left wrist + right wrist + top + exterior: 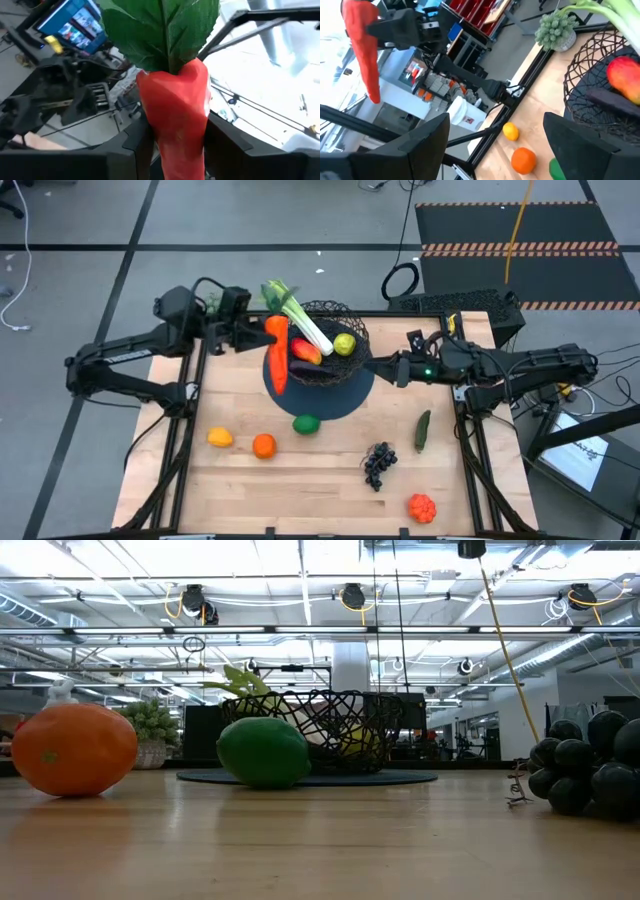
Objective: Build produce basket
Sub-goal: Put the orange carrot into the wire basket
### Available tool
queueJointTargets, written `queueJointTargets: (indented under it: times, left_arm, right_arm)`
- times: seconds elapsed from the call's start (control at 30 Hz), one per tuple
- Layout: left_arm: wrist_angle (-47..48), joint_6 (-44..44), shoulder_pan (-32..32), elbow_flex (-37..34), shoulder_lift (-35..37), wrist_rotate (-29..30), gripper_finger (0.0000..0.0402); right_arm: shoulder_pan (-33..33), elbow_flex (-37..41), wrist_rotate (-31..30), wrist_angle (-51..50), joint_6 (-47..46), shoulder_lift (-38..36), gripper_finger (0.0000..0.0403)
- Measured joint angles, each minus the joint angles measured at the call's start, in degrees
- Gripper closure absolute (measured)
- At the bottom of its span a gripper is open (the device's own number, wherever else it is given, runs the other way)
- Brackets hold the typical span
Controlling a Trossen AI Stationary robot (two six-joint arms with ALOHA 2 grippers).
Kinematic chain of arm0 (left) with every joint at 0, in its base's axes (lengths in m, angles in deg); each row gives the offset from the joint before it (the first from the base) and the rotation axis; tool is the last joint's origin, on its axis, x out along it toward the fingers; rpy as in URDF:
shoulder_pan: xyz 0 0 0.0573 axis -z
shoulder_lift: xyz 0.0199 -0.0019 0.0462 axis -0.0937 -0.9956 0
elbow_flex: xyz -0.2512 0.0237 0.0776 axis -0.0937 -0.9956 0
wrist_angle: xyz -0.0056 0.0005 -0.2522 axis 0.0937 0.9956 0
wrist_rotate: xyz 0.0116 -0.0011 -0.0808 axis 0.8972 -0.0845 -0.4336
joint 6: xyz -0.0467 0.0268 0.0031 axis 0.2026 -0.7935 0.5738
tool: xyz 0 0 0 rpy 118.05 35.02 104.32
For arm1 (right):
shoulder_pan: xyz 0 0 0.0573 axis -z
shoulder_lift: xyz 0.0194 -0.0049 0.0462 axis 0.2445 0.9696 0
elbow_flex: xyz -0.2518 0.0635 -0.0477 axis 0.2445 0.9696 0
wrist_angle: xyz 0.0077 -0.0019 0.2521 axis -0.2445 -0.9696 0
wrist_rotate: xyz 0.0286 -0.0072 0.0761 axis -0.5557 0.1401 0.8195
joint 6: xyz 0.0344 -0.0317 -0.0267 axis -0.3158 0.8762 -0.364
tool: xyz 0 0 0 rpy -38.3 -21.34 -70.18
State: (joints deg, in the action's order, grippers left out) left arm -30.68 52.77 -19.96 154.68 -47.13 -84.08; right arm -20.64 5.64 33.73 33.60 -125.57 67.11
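Observation:
The black wire basket (330, 340) stands on a dark round mat (345, 395) at the table's far middle. In it are a leek (300, 315), a lemon (344, 345) and a mango (305, 352). My left gripper (266, 332) is shut on a red-orange carrot (278, 360) with green leaves (160, 30), raised beside the basket's left rim. My right gripper (376, 367) hovers open at the basket's right side, nothing between its fingers (422, 145). A lime (306, 423), a yellow fruit (220, 438), an orange (263, 445), grapes (378, 463), a cucumber (423, 430) and a red fruit (422, 507) lie on the table. My left gripper pinches the carrot's thick part (175, 142), just below its leafy end, between its two fingers (136, 142). The fingers reach in from the table's left and lie across the carrot. The carrot is lifted clear, its pointed tip (374, 95) hanging lowest.
A fuzzy grey-green clump (555, 27) in a small pot stands at the table's far left. The loose produce lies scattered over the near half of the wooden table (300, 490). Black frame rails (180, 440) run along both sides.

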Motion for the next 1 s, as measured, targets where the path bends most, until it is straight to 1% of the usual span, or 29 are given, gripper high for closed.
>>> queueJointTargets:
  times: [0.1,0.4,0.57,0.83,1.0]
  left_arm:
    - [0.1,0.9,-0.6,0.0,-0.8,0.0,0.025]
    - [0.0,0.6,-0.5,0.0,-1.1,0.0,0.025]
    - [0.2,-2.5,-0.5,0.0,-1.1,0.1,0.025]
    - [0.9,-14.1,-0.5,0.0,-1.1,2.6,0.025]
    - [0.8,-24.2,-0.5,0.0,-0.9,3.7,0.025]
  right_arm:
    - [-0.4,0.0,-1.3,0.0,0.9,0.0,0.009]
    - [-0.4,0.0,-1.3,-0.3,2.7,0.0,0.009]
    - [-0.4,0.0,-1.3,-0.4,4.1,0.0,0.009]
    - [-0.4,0.0,-1.3,-1.3,4.1,0.0,0.009]
    - [-0.4,0.0,-1.2,-2.2,3.7,0.0,0.009]
